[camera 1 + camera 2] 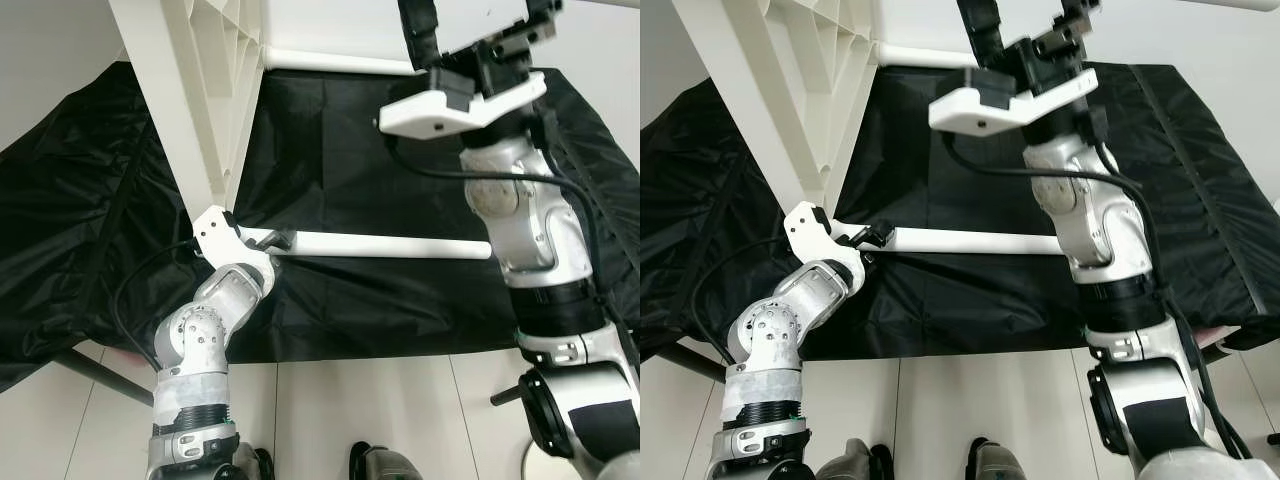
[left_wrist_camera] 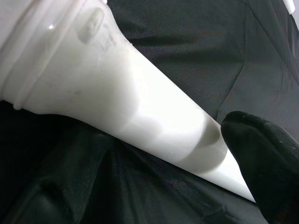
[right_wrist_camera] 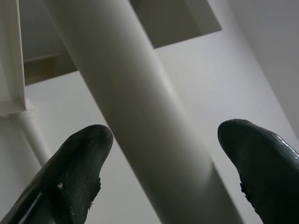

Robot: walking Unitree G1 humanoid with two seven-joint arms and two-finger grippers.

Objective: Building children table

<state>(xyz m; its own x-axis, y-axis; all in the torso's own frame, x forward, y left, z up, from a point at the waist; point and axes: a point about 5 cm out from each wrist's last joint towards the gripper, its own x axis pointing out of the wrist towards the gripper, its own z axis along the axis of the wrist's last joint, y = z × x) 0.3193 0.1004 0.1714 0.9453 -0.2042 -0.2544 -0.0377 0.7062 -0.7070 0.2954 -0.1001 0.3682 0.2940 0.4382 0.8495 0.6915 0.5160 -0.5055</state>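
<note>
Black cloth beneath table leg

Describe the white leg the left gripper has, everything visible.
The table leg is a smooth white tube, plastic by its look, tapering toward the far end. It lies about level above the black cloth. The left gripper jaws close on the end with moulded rings, near the white table frame. Whether the far end touches the right arm is unclear.
</note>
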